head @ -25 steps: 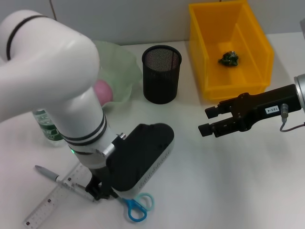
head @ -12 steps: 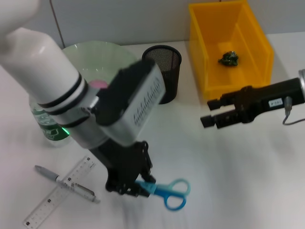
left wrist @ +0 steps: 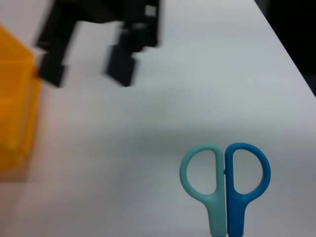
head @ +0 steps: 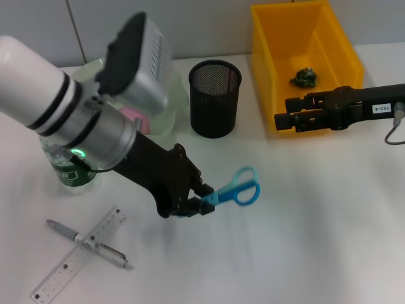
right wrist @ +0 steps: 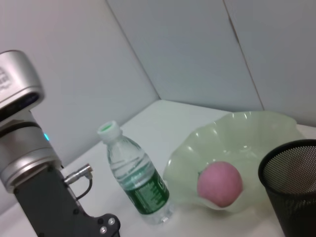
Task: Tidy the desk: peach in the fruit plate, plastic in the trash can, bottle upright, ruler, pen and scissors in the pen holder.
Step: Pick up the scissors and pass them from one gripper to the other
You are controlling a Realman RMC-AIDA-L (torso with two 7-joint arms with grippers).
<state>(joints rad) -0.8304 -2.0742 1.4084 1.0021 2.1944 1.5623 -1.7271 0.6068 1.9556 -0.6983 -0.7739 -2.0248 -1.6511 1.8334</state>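
The left end effector [head: 204,204] sits a little toward seven o'clock of the middle of the head view, closed on the blade end of the scissors [head: 234,189]. The scissors are lifted clear of the white surface [head: 304,228], their blue handles pointing toward two o'clock. In the left wrist view the scissors [left wrist: 225,185] show one pale blue and one darker blue loop side by side, closed together.

The black mesh pen holder [head: 215,98] stands upright at twelve o'clock from the scissors, well apart from them. At nine o'clock of the holder is the pale green fruit plate [head: 169,104] with the pink peach [head: 134,118] inside it (both partly hidden by the left arm). The right wrist view shows the peach [right wrist: 220,183] resting in the plate [right wrist: 247,148] more plainly, with the bottle [right wrist: 137,181] standing upright just beside the plate.

At seven o'clock in the head view, the clear ruler [head: 79,263] and the pen [head: 85,242] lie crossed on the surface, touching.

The yellow trash can [head: 305,63] is at one o'clock, with a dark crumpled piece of plastic [head: 304,78] in it. The right end effector [head: 282,120] hovers just in front of the bin, its fingers wide apart and holding nothing.
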